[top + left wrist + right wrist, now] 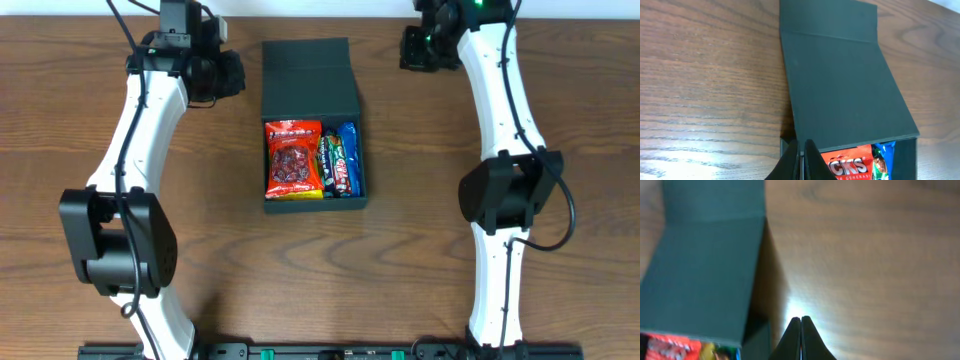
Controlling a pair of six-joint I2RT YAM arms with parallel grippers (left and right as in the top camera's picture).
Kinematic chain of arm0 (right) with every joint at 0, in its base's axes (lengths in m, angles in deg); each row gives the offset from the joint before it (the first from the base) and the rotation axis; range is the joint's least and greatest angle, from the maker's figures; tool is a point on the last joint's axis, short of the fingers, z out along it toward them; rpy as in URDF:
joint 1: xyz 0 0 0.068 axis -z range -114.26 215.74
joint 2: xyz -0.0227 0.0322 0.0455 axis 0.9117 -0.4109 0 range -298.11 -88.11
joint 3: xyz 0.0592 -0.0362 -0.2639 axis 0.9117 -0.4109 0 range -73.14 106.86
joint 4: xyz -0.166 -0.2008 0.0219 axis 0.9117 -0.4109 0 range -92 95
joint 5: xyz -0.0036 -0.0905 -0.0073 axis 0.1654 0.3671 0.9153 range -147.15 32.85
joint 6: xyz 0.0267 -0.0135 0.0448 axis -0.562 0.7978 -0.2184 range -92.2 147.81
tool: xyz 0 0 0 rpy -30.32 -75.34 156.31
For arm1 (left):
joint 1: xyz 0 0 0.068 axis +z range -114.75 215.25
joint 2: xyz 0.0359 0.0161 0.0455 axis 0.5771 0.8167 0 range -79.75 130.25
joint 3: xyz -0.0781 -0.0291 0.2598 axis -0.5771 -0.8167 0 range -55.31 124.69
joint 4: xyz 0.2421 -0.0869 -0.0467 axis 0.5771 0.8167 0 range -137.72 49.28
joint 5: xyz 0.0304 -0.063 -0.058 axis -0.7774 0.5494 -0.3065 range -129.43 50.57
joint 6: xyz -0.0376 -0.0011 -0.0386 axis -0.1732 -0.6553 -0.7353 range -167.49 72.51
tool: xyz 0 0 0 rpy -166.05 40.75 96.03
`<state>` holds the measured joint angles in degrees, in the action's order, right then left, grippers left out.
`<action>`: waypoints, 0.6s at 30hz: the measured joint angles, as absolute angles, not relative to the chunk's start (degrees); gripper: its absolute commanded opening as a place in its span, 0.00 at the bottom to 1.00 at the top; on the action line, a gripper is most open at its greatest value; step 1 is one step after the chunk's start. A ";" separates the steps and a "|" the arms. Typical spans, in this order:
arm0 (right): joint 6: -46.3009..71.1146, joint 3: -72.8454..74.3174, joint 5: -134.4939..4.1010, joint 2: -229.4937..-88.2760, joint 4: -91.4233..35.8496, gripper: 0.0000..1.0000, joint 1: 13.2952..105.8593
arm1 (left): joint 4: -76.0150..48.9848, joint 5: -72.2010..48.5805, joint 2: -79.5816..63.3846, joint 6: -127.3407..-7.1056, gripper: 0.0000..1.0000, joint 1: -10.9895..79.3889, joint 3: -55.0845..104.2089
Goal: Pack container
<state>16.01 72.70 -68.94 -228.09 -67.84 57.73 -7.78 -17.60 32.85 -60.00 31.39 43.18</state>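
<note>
Matte black rectangular cardboard box [315, 204], flap lid [310, 75] open behind colourful snack packets [292, 160]. Left fingers [790, 165], right fingers [792, 340] pinched together, empty. To close: press lid evenly.

"CKS" on the orange snack packet [852, 164]

The container [310, 75] at centre frame is a plain matte dark teal, close to black, with no markings. In its lower half, the left packet [292, 160] is red-orange with white lettering, a dark red speckled patch and a yellow bottom edge. The middle packet [327, 165] is dark with green and yellow print, and the right packet [348, 160] is bright blue with white and red lettering. The table [420, 260] is mid-brown with streaky wood grain. The left arm [140, 130] and right arm [500, 90] are white with black joints. The left gripper [802, 146] and right gripper [801, 321] are black.
</note>
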 measured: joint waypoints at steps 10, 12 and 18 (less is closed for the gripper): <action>15.58 64.00 -82.15 -229.76 -51.40 0.02 57.97 | -18.57 -13.56 43.95 -71.80 0.05 31.57 43.42; 14.70 64.00 -85.05 -231.05 -50.53 0.02 58.28 | -18.23 -12.75 46.03 -74.12 0.06 31.74 44.50; 12.78 63.91 -91.28 -237.10 -51.38 0.02 59.72 | -13.35 -12.20 51.43 -77.53 0.06 33.07 49.81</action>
<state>12.78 63.91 -91.28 -237.10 -51.38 59.72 -13.35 -12.20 51.43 -77.53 33.07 49.81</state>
